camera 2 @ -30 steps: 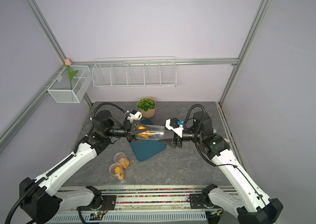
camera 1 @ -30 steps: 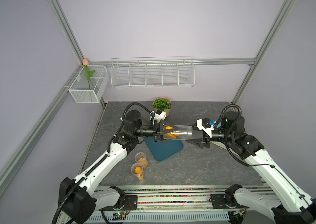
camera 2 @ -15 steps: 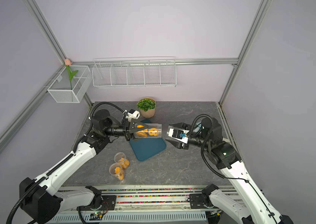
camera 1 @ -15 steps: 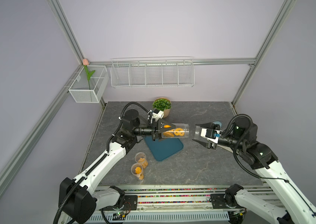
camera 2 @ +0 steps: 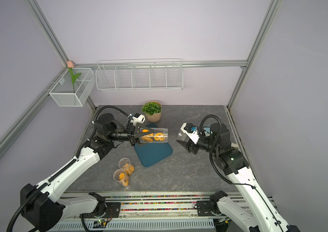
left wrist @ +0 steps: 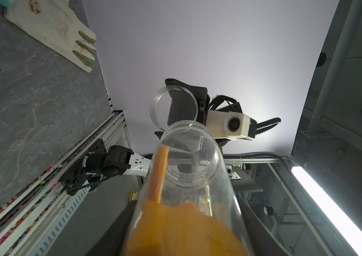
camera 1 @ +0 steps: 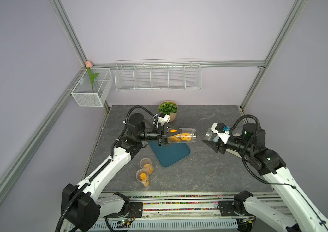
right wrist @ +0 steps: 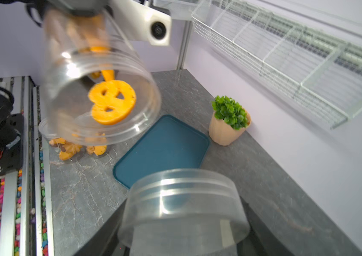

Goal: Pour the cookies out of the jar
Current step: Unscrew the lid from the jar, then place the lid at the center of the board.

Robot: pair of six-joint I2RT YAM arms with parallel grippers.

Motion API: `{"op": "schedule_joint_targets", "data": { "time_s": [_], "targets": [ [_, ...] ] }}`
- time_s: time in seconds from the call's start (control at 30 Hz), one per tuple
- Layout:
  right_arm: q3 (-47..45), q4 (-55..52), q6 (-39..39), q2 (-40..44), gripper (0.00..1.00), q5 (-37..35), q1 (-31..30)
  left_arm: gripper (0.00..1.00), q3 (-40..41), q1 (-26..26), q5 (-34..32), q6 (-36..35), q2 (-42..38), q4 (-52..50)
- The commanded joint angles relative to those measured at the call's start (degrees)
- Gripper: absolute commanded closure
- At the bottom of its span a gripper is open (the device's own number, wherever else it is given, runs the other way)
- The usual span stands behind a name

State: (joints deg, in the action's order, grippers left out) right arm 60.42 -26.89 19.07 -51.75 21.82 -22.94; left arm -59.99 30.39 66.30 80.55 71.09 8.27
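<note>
Left gripper (camera 1: 169,137) is clamped on the base end of the clear jar (camera 1: 187,136) — it's lying sideways above the teal tray (camera 1: 171,156), open mouth facing my right gripper (camera 1: 210,137), which pinches the clear lid (right wrist: 184,206), well apart. Orange cookies (camera 1: 179,137) sit inside, pretzel one (right wrist: 112,102) nearest the mouth — I reckon the mouth needs tipping down.

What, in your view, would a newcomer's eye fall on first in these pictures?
The bright orange cookies inside the clear jar, which the left gripper holds sideways above the blue tray. Facing its open mouth, the right gripper holds the clear lid apart.
</note>
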Motion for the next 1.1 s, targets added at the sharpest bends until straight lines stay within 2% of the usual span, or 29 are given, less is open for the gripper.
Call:
{"op": "schedule_joint_targets", "data": {
  "time_s": [0.0, 0.2, 0.4, 0.57, 0.8, 1.07],
  "targets": [
    [0.2, -6.0, -15.7, -2.1, 0.56, -7.9, 0.9, 0.39, -1.5, 0.0, 0.9, 0.8, -0.2, 1.7],
    [4.5, -20.1, -25.2, -12.2, 0.52, -9.5, 1.0, 0.39, -1.7, 0.1, 0.8, 0.5, -0.2, 1.6],
    [3.3, -24.1, -29.9, -20.2, 0.49, -9.4, 0.9, 0.39, -1.4, 0.0, 0.6, 0.4, -0.2, 1.7],
    [6.2, -26.1, -33.4, -30.1, 0.48, -11.7, 0.9, 0.39, -0.1, 0.0, 0.4, 0.4, -0.8, 2.1],
    [17.1, -26.5, -35.6, -48.7, 0.48, -12.3, 0.7, 0.39, 0.8, 0.0, 0.2, 0.7, -1.4, 3.0],
    [35.4, -30.0, -36.1, -67.6, 0.48, -14.6, -1.3, 0.39, 2.3, -0.1, -0.4, 0.7, -3.5, 2.3]
  ]
}}
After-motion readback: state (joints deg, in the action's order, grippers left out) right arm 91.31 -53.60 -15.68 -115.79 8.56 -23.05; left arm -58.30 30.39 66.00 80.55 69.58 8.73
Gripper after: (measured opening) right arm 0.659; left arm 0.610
